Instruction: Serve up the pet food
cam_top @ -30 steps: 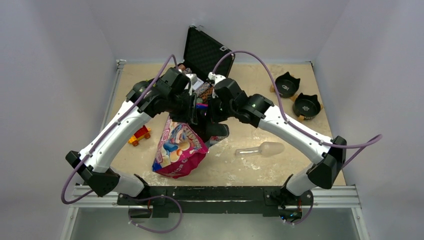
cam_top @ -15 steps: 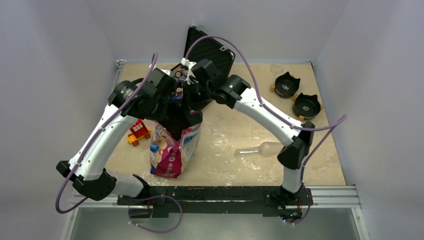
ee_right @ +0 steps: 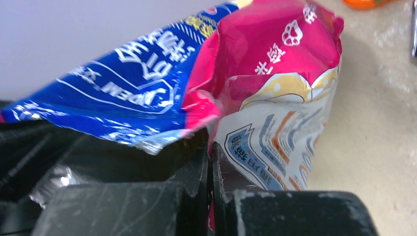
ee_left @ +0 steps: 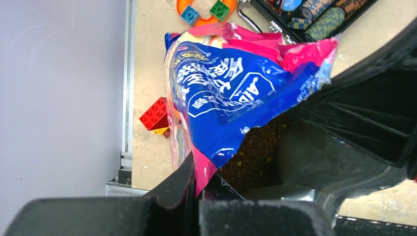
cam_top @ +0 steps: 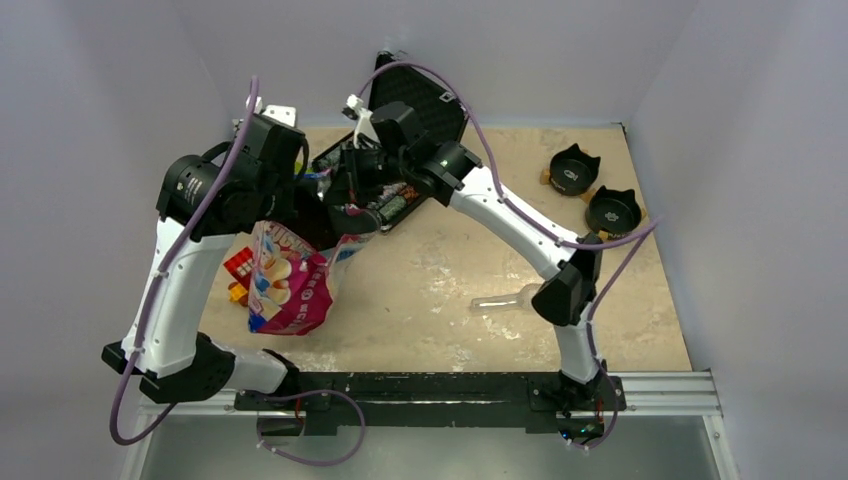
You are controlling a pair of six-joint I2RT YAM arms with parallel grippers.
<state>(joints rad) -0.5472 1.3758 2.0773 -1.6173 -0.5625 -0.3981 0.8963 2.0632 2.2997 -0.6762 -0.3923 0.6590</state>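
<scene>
Sandy tabletop [cam_top: 450,290]: glossy pink-edged blue-and-white bag [cam_top: 290,285] now shifted leftward, beside red toy blocks [cam_top: 238,265]; left gripper [ee_left: 196,172] and right gripper [ee_right: 211,147] each clamp its mouth rim; brown kibble [ee_left: 253,152] inside.

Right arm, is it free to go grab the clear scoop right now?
Probably not yet. The right gripper is shut on the bag's open rim, and the left gripper pinches the other side. Nothing lies over the scoop, but it would have to release the bag first.

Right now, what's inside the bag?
Dark-brown kibble shows through the open mouth of the bag. How much sits lower down is hidden by the bag's walls.
</scene>
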